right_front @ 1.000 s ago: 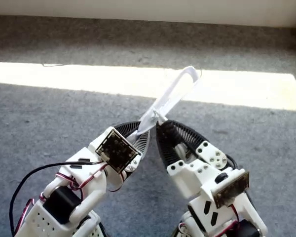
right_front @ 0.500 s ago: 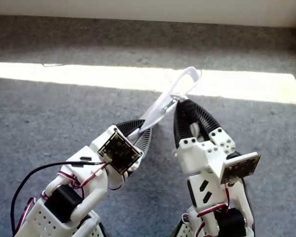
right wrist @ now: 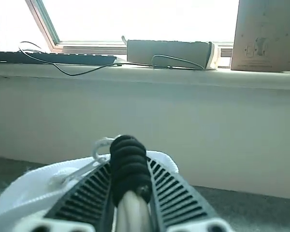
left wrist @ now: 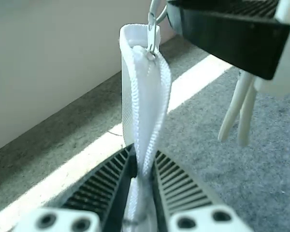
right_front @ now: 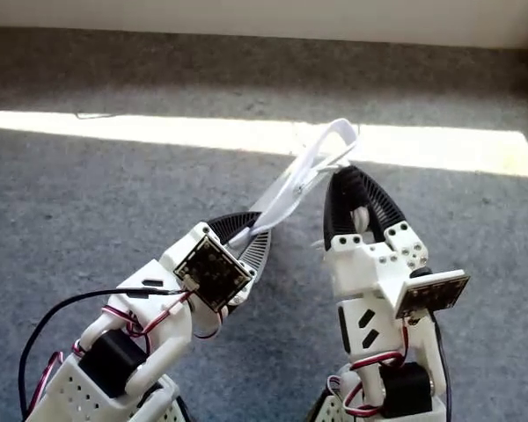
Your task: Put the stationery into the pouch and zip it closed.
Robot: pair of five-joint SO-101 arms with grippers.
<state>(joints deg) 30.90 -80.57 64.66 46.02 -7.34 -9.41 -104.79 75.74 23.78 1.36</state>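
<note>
In the high view, the pouch point(right_front: 292, 186) is held off the grey surface point(right_front: 88, 220). Its lower end is pinched by the left claw point(right_front: 249, 234) and hidden between the jaws, and its contents cannot be made out. Beyond it, the right claw point(right_front: 348, 172) is pressed together at the pouch's far end.

In the left wrist view, the zipper pull point(left wrist: 152, 19) is met by the right claw's jaw, and its ring is cut off.

In the right wrist view, the pouch is partly covered by the claw. Print on the cardboard box point(right wrist: 268, 34) is too small to be read.
</note>
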